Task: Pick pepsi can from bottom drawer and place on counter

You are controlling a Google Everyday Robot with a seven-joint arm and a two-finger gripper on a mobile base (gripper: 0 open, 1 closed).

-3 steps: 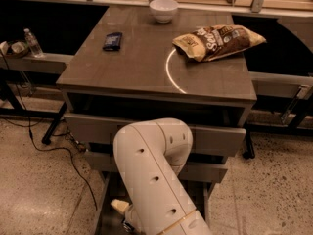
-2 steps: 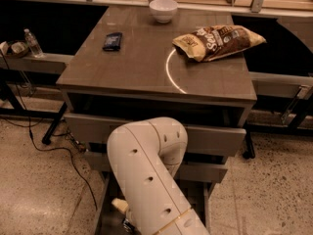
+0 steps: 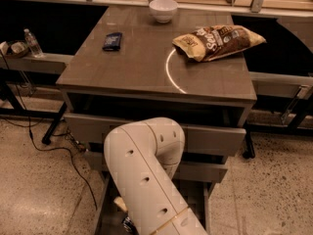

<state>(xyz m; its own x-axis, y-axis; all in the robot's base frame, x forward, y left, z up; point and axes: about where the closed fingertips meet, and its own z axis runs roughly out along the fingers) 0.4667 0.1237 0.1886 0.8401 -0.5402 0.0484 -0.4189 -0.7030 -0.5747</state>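
The pepsi can [image 3: 128,224] is showing only as a small dark blue sliver with a white fleck. It is sitting inside the bottom drawer [image 3: 195,199], near the drawer's left wall and toward its pulled-out end. The drawer is standing open, and the robot's white arm [image 3: 146,180] is hanging down into it, covering most of its floor. The gripper [image 3: 120,203] is sitting low in the drawer, almost wholly hidden behind the arm. Only a pale tip is peeking out, just farther into the drawer than the can. How wide the gripper is spread, and whether it is gripping anything, I cannot tell. The can's long axis is not showing either, so I cannot tell whether it is upright or lying down. In my judgement the grasp is turning on one small offset: the can is lying close beside the tip, slightly nearer the drawer's open end. The counter [image 3: 146,67] is waiting well above the drawer, two drawers up.
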